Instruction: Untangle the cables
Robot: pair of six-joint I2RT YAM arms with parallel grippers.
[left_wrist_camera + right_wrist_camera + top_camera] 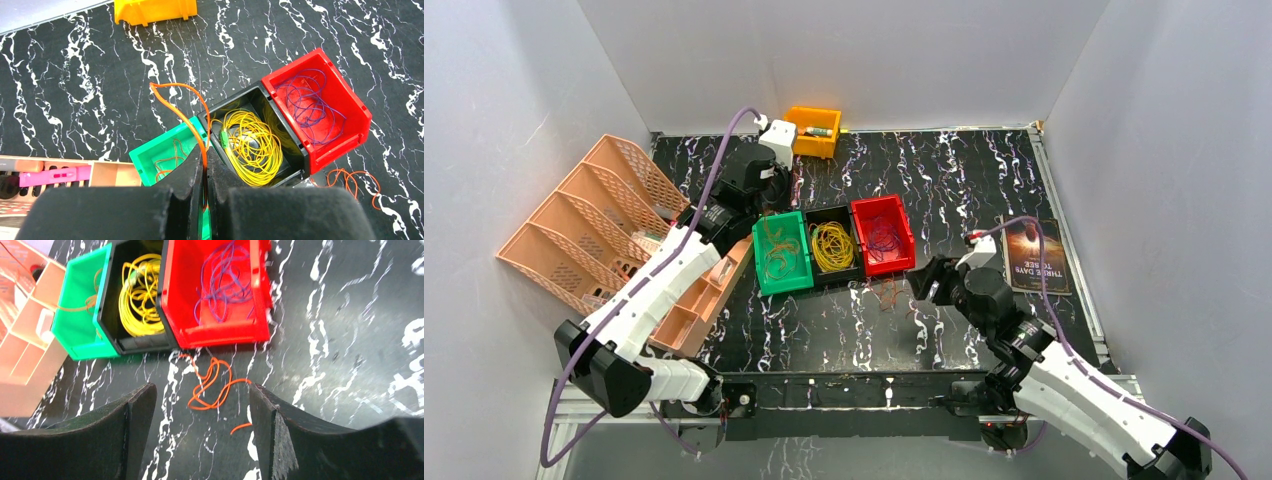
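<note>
From above, the left arm reaches from its base at the near left corner, up along the peach organiser (584, 232). Its left gripper (772, 200) hangs over the far end of the green bin (782, 255). From here its fingers are too dark to read. The right arm bends in from the near right corner, and the right gripper (929, 283) sits low, just in front of the red bin (883, 236). The loose orange cable (889, 292) lies on the table (964, 190) just beside it. The black bin (832, 246) stands between the green and red ones.

From the left wrist, the fingers (187, 172) are pressed together on the held orange cable (200, 135). That strand rises from between them and arches over the green bin's rim. The yellow cables (250, 145) are coiled in the black bin, and the purple cables (305, 105) lie in the red bin.

From the right wrist, the fingers (127, 430) stand wide apart, holding nothing and touching nothing. The loose orange cable sprawls on the table between and beyond the fingertips, just in front of the red bin.
</note>
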